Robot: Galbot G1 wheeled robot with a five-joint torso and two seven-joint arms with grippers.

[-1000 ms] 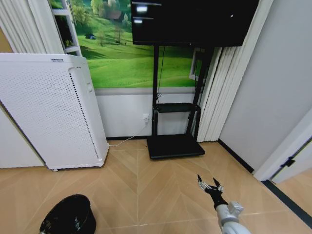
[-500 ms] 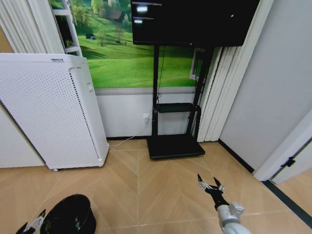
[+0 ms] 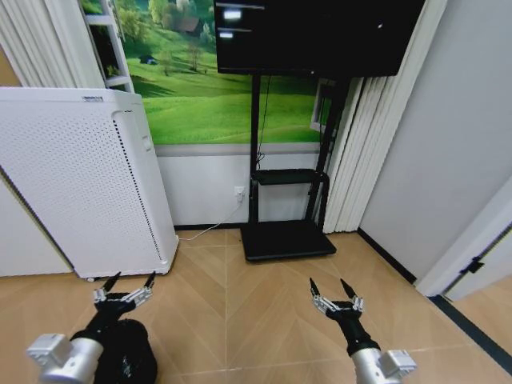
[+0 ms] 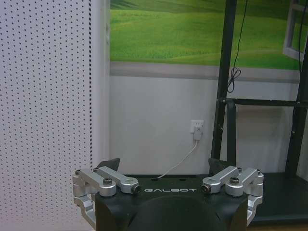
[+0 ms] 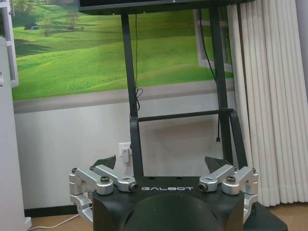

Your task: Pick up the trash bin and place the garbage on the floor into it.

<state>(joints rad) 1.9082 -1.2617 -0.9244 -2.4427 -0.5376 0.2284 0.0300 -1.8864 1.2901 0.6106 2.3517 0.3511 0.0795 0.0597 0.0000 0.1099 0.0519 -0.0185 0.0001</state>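
My left tool (image 3: 124,291) hovers spread above the trash bin (image 3: 132,356); it looks light, stiff, best pinched at its rim.

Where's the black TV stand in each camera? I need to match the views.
Head view: black TV stand at centre, against the far wall, right of the white appliance.
Left wrist view: its post and shelf, beyond the open left gripper.
Right wrist view: straight beyond the open right gripper.
Shared landmark: the wall socket beside the stand's post.
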